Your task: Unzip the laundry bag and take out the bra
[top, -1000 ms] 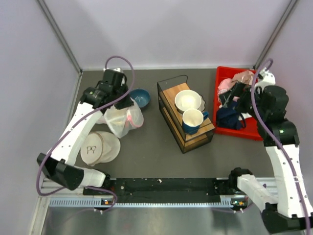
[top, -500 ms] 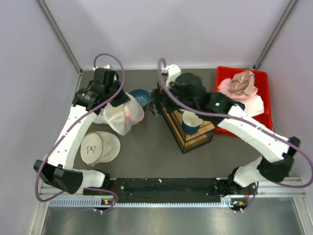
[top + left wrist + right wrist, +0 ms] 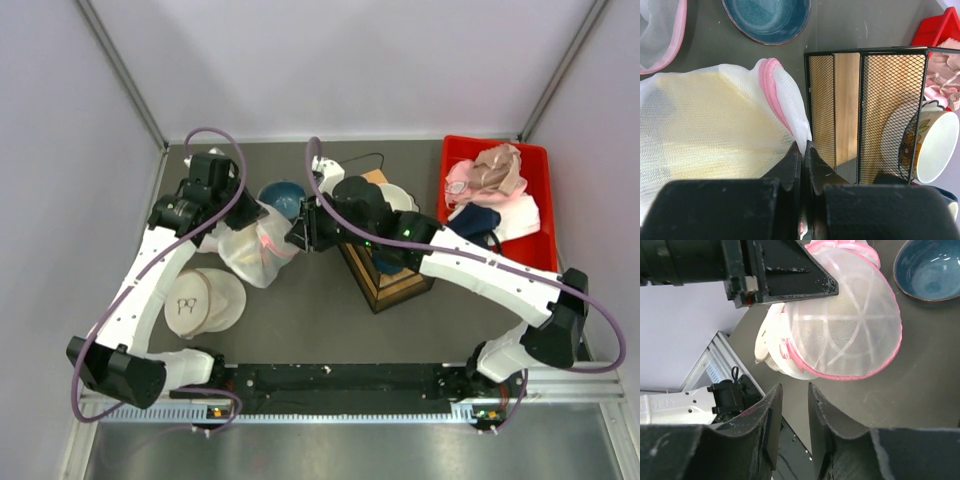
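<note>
The right end effector point(image 3: 792, 435), fingers slightly apart with nothing between them, faces the laundry bag point(image 3: 845, 325). The bag's pink-trimmed mesh dome sits just under the black left arm point(image 3: 700, 262). A blue bowl point(image 3: 927, 267) rests nearby on the dark surface point(image 3: 920, 375).

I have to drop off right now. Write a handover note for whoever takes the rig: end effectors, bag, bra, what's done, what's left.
Left end effector: shut on the laundry bag, pinching mesh beside the pink zipper trim.
Right end effector: open, empty, close to the bag but not touching it.
Bra: inside the bag, its yellow showing through the mesh.
Done: bag gripped by the left arm and the right arm brought up to it.
Left: no opening shows in the zip and I cannot pick out the pull. Likely next: find it with the right, unzip, take the bra out.
</note>
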Robot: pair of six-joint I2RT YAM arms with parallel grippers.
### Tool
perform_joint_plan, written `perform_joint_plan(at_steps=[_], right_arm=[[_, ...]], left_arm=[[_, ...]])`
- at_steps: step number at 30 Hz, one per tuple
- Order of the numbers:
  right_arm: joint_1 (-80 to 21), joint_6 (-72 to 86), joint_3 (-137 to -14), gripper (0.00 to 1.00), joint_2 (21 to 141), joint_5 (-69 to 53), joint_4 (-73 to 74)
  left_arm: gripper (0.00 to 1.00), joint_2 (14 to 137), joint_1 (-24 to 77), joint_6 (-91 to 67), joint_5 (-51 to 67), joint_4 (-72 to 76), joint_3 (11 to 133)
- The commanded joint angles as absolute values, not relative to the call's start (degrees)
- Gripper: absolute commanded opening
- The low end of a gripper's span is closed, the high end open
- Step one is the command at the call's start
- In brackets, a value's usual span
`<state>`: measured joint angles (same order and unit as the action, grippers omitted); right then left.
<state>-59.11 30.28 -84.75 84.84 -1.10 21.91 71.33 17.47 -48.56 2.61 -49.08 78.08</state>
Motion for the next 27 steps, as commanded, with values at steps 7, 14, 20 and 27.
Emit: perform_joint_plan(at_steps=[7, 14, 20, 27], right_arm=[[-59.6, 40.8, -81.0, 0.34, 85.6, -6.5, 8.1], [-59.5, 44.8, -80.1, 0.5, 87.9, -11.2, 4.6], [-59.5, 46.3, -79.3, 0.54, 88.6, -13.4, 3.3], [-59.5, 46.8, -79.4, 0.54, 90.3, -15.6, 2.4]], left_arm=[[0.0, 68.6, 17.1, -51.2, 3.8, -44.6, 77.6], [0.0, 68.0, 17.1, -51.9, 3.4, -45.2, 77.8], [0.0, 67.2, 16.7, -51.6, 2.9, -45.4, 77.9], [0.0, 66.8, 16.3, -50.6, 2.7, -45.7, 78.3]])
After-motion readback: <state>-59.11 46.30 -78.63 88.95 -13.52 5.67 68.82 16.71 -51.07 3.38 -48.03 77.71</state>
